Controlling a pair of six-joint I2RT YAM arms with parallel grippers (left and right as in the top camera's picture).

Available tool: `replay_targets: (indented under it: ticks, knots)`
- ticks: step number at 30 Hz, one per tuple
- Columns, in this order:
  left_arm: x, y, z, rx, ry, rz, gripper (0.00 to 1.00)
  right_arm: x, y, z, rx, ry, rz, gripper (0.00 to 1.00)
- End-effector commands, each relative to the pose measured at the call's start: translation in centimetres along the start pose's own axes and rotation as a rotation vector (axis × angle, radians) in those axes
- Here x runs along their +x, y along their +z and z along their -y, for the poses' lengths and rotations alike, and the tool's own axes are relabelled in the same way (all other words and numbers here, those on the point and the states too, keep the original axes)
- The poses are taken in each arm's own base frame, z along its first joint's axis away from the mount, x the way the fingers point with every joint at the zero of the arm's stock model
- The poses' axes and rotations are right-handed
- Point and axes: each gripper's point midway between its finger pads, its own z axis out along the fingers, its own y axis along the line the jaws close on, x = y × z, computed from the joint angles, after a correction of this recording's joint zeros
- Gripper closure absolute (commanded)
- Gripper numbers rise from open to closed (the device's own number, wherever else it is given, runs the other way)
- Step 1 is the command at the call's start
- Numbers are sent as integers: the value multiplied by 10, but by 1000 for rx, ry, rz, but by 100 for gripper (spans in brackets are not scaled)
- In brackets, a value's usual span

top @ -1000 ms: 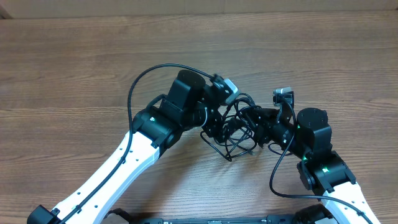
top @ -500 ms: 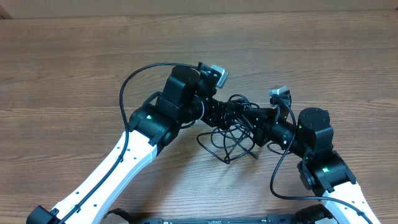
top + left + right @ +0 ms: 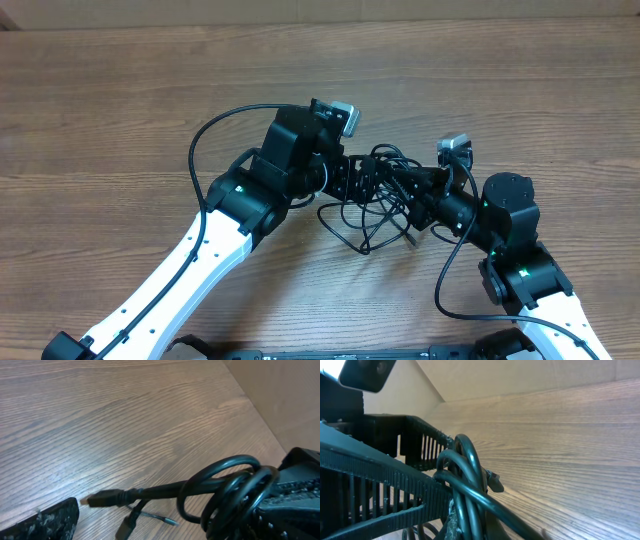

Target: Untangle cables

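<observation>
The cables (image 3: 365, 225) are thin black cords in a loose tangle between my two grippers, with loops hanging above the wooden table (image 3: 150, 90) below them. My left gripper (image 3: 362, 180) is open. In the left wrist view (image 3: 165, 522) its fingers stand far apart, and cable loops (image 3: 225, 487) bunch against its right finger. A black plug (image 3: 102, 498) hangs above the wood. My right gripper (image 3: 405, 185) faces the left one. In the right wrist view (image 3: 470, 527) it is shut on several cords (image 3: 470, 475).
The thick black cable of the left arm (image 3: 200, 150) arcs out to the left. The right arm's own cable (image 3: 445, 280) loops beside its base. A brown wall (image 3: 285, 395) borders the table's far edge.
My left gripper has moved only slightly, leaving the upper cords loose between the two grippers. The right gripper has shifted slightly. The lower loops still hang above the table.
</observation>
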Motion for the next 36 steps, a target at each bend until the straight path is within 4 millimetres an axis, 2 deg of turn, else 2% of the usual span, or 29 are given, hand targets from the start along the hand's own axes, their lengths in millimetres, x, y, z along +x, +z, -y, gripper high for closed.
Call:
replay_targets:
  ticks: [1,2,6,14,23,29,30,33,34,36]
  knots:
    - [-13,-7,-2,-37,-18,49,1,-11,-2,-3,5,-22,39,96]
    - [-13,-7,-2,-36,-17,51,4,-12,-2,-3,3,-21,44,96]
    - [-14,-7,-2,-39,-16,54,25,-16,-2,-5,-4,-4,60,96]
    - [-16,-5,4,-30,-5,66,31,-16,-2,-17,-66,-16,52,96]
    - [-23,-5,23,56,-10,91,53,-13,-3,-24,-107,-19,38,96]
    - [-20,-4,28,70,-9,82,59,-14,-4,-29,-136,-27,38,96]
    - [-20,-4,28,70,-12,83,63,-14,-4,-29,-136,-27,38,96]
    - [-20,-4,28,70,-25,82,87,-13,-4,-31,-147,-28,34,96]
    - [-21,-4,29,71,-27,82,92,-13,-4,-32,-150,-28,33,96]
    - [-21,-4,29,72,-29,85,94,-14,-4,-32,-150,-29,34,96]
